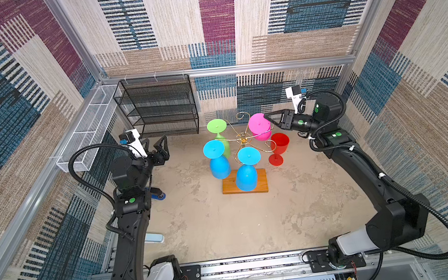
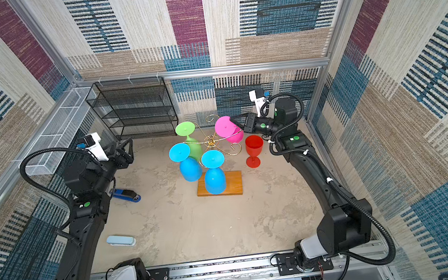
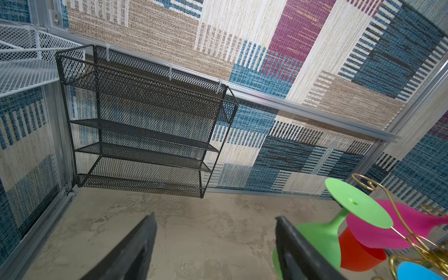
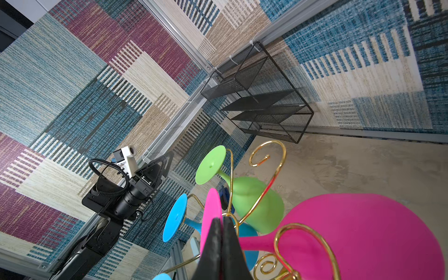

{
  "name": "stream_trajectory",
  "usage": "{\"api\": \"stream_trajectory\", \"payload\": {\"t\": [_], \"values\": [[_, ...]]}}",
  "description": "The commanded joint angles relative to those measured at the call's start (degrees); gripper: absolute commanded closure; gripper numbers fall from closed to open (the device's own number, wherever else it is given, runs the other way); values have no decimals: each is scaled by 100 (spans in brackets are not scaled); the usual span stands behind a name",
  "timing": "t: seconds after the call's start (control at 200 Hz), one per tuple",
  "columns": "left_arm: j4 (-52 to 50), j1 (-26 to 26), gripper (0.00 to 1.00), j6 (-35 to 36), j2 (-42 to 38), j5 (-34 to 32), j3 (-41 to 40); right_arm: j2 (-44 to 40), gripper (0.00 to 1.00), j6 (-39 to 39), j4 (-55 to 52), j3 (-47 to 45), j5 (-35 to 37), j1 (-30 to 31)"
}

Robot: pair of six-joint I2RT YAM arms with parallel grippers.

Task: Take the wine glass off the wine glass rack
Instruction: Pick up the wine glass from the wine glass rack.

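Reaching in at the pink wine glass (image 1: 259, 125) with the right gripper (image 1: 266, 116), fingers (image 4: 213, 249) pressed flat together with the rim of the glass's round foot pinched between them. Hangs bowl-down by that foot from a curled gold arm of the wine glass rack (image 1: 261, 182), on the side nearest the right arm, in company with a green glass (image 1: 217, 126) and two blue glasses (image 1: 214, 149), all likewise upside down. Just beside the rack, upright on the table (image 1: 225, 229), a red glass (image 1: 280, 142). Well apart from all of it, near the black mesh shelf (image 1: 159, 107), the left gripper (image 3: 215, 218), fingers spread wide and empty. Looks, from the pose, like a grip on the pink glass to draw it outward along its wire and not a nudge of it. Plenty to go wrong from here. With only the rim clamped, risk of sliding the foot past the scroll end and dropping the glass onto the table or against the red glass close by. Risk, too, of pushing across the wire instead of along it, jamming the foot and dragging the slim, top-heavy rack sideways, enough to swing the neighbours or tip the stand. Same outcome likely from hooking a fingertip in the gold curls.
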Motion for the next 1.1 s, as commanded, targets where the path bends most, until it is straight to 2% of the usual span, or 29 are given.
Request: {"api": "stream_trajectory", "payload": {"t": [0.0,0.331,0.476,0.606,0.751,0.851,0.956,1.092], "values": [[228,2,21,-25,-44,12,-15,100,100,44,453,162,150,0],[415,3,21,-110,-252,76,19,537,100,-147,423,708,481,-12],[723,2,22,-573,-362,277,172,808,100,-450,135,1230,555,-109],[1192,1,25,-1336,-369,736,388,883,100,-538,80,1514,514,-295],[1291,-78,30,-2189,1,1796,1125,846,100,-878,-168,1828,642,-368],[1291,-346,38,-2546,314,2408,1677,747,100,-1034,-239,1929,665,-369],[1291,-922,43,-2711,601,2974,2160,549,100,-1181,-171,1863,605,-369],[1294,-1615,48,-2764,946,3202,2474,237,100,-1377,-91,1739,552,-369]]}}
